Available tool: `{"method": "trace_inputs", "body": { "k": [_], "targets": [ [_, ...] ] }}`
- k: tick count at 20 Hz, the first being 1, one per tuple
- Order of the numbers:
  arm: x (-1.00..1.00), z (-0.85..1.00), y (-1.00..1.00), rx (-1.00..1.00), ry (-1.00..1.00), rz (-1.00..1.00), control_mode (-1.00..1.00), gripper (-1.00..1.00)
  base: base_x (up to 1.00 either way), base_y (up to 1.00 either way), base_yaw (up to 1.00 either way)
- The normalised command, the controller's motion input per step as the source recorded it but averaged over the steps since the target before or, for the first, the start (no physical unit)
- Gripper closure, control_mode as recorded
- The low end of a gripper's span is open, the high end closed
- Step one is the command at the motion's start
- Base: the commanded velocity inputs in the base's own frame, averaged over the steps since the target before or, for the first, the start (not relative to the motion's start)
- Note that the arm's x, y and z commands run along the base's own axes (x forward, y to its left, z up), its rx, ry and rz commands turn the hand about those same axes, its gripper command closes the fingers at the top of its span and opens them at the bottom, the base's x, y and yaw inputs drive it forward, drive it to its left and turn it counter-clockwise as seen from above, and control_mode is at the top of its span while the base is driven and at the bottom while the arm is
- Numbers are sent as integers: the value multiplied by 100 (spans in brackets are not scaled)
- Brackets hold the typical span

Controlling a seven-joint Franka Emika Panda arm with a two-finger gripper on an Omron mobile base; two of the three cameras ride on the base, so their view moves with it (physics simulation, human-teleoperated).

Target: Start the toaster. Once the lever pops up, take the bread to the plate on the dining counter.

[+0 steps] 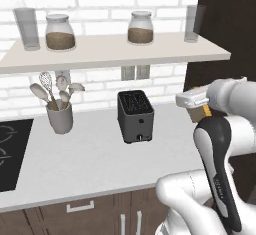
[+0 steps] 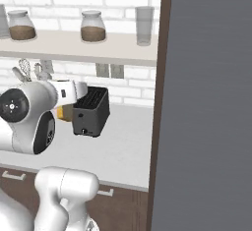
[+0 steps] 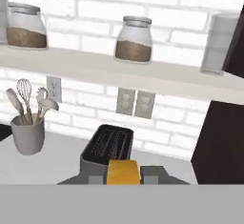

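The dark grey toaster [image 1: 135, 116] [image 2: 91, 111] [image 3: 107, 147] stands on the white kitchen counter against the brick wall, and both its slots look empty. My gripper [image 1: 200, 110] [image 3: 123, 174] hangs to the right of the toaster and above counter height. It is shut on the bread [image 3: 123, 171], whose yellow-orange crust edge shows between the two dark fingertips. The bread [image 1: 204, 112] [image 2: 64, 112] also peeks out under the white hand. The plate and the dining counter are out of view.
A pale crock of utensils [image 1: 60, 116] stands left of the toaster, and a black cooktop [image 1: 10, 154] lies at the far left. A shelf [image 1: 115, 51] with jars and glasses runs overhead. A tall dark panel [image 2: 206, 102] closes off the right side.
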Motion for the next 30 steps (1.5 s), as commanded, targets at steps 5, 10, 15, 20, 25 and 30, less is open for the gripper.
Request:
{"method": "trace_inputs", "body": {
  "k": [5, 10, 15, 20, 25, 30],
  "targets": [
    [5, 0, 0, -17, 50, -2, -100, 100, 0, 0, 0],
    [5, 0, 0, -19, 53, 0, -100, 100, 0, 0, 0],
    [-2, -23, -9, -1, -5, 0, -100, 100, 0, 0, 0],
    [0, -46, -12, 5, -9, 2, -100, 100, 0, 0, 0],
    [4, -32, 0, 1, 0, 0, -100, 100, 0, 0, 0],
    [-1, -25, 0, 0, 0, 0, 100, 100, -7, 0, 0]
  ]
}}
